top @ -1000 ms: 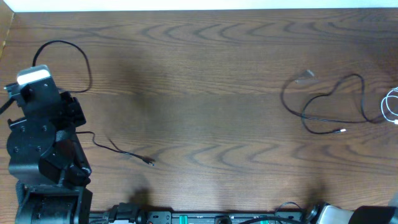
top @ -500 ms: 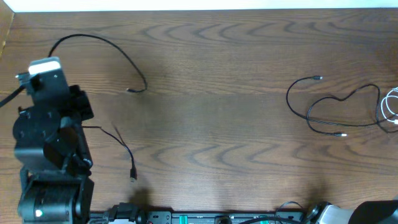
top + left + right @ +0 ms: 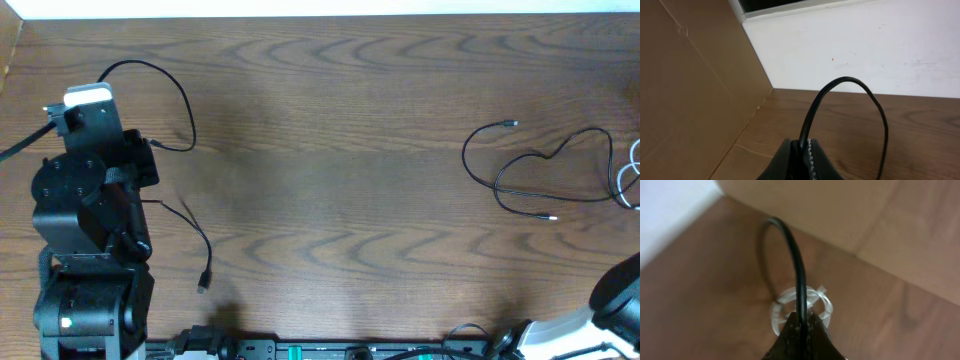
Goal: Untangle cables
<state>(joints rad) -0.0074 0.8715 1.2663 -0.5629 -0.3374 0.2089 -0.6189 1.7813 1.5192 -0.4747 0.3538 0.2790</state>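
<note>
My left gripper [image 3: 804, 145] is shut on a thin black cable [image 3: 845, 80] that arches up from the jaws and falls to the right. Overhead, this cable [image 3: 178, 95] loops beside my left arm [image 3: 90, 180], and its other stretch ends in a plug [image 3: 203, 287]. My right gripper [image 3: 801, 316] is shut on a second black cable [image 3: 792, 245], well above the table, with a white coiled cable [image 3: 815, 297] beyond it. Overhead, that second black cable [image 3: 545, 157] lies in loose loops at the right, with the white cable [image 3: 630, 170] at the right edge. The right gripper itself is out of the overhead view.
A cardboard wall [image 3: 685, 90] stands at the table's left end, with a white wall [image 3: 865, 50] behind. Another cardboard wall [image 3: 865, 215] stands close behind the white coil. Part of my right arm [image 3: 620, 290] shows at the bottom right corner.
The left arm has shifted up and right, and the left cable's loop has drawn in closer to it. The right black cable has slid right then settled. The right arm has come into the bottom corner.
</note>
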